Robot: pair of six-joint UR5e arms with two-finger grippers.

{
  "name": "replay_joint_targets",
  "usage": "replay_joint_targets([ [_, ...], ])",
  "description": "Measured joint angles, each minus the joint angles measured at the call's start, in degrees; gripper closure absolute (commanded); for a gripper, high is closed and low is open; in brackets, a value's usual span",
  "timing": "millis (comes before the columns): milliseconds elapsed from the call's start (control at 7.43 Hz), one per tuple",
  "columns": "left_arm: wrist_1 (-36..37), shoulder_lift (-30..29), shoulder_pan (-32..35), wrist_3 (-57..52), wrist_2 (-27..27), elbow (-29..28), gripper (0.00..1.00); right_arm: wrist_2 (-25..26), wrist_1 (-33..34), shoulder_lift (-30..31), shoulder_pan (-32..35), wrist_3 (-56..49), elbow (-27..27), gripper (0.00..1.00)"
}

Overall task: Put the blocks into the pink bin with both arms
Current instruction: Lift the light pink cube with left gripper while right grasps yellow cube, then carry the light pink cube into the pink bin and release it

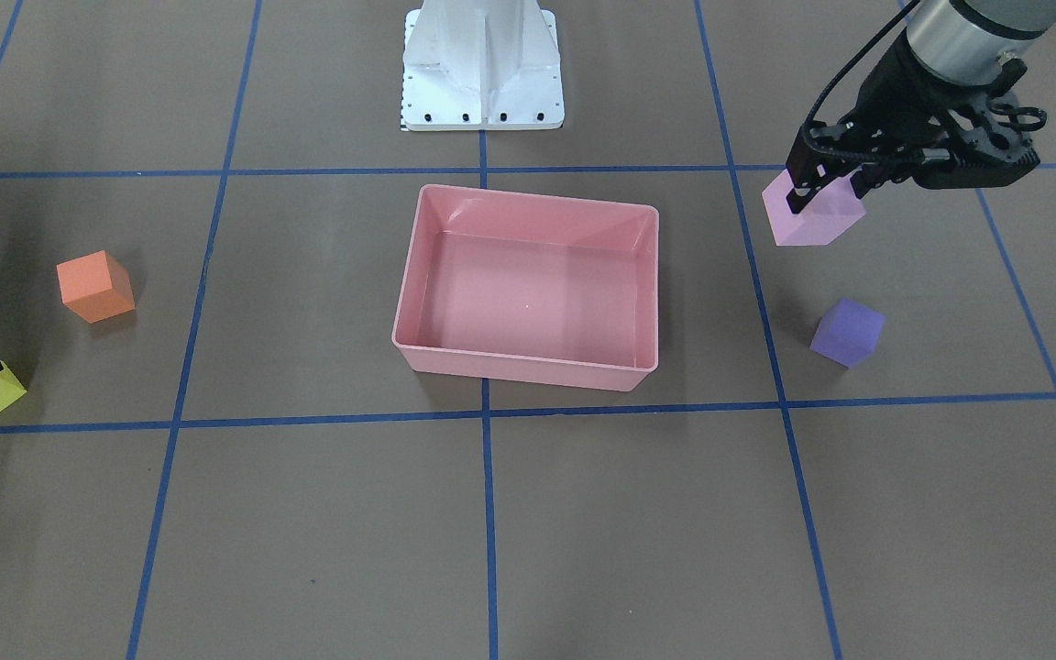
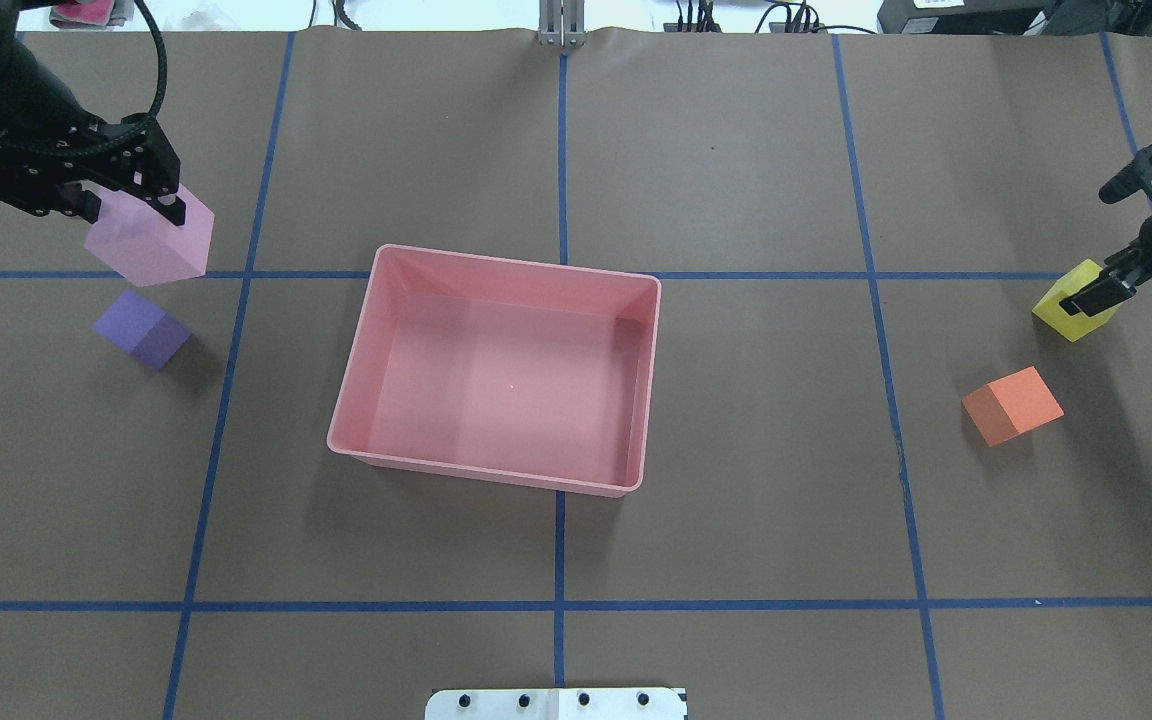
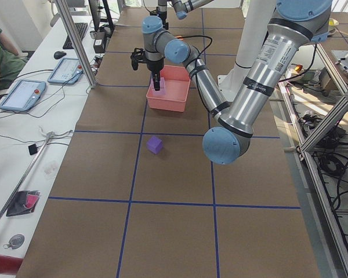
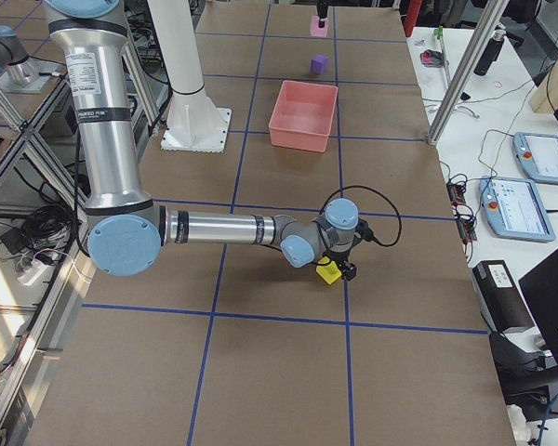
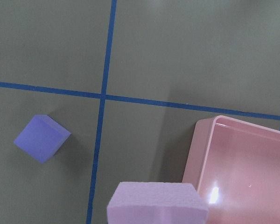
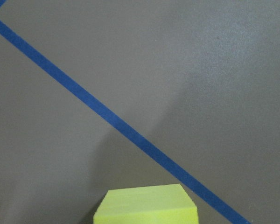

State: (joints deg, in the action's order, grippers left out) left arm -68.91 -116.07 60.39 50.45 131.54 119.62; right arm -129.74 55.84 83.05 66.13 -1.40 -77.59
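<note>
Filling the bottom edge of the left wrist view, the light pink-lilac block (image 5: 156,203) is sitting pinched in the left claw (image 2: 131,205), whose black fingers are pressing on two opposite faces. In the overhead view this block is hanging clear of the brown surface (image 2: 736,500), at about 10 o'clock from the pink bin (image 2: 481,468) and well apart from it. The dark purple block (image 2: 141,328) is lying on the surface at 6 o'clock from the held block, roughly 9 o'clock from the bin.

Far out at 3 o'clock from the bin, the right claw (image 2: 1088,296) is open over the yellow block (image 2: 1071,305); whether that block is touching the surface, I cannot tell. The orange block (image 2: 1014,405) is resting untouched, with the yellow one at its 1 o'clock. All four blocks are sitting outside the bin.
</note>
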Motion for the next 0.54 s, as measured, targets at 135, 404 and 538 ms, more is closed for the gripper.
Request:
replay_joint_targets([
  [135, 0.0, -0.07, 0.0, 0.02, 0.02, 0.0, 1.0, -0.61, 0.77, -0.21, -0.2, 0.04, 0.24, 0.94],
  [404, 0.0, -0.37, -0.14, 0.12, 0.05, -0.03, 1.0, -3.24, 3.54, -1.27, -0.21, 0.08, -0.02, 1.0],
  [538, 0.0, -0.92, -0.39, 0.55, 0.09, -0.2, 1.0, -4.36, 4.16, -1.57, 0.14, 0.08, -0.18, 1.0],
])
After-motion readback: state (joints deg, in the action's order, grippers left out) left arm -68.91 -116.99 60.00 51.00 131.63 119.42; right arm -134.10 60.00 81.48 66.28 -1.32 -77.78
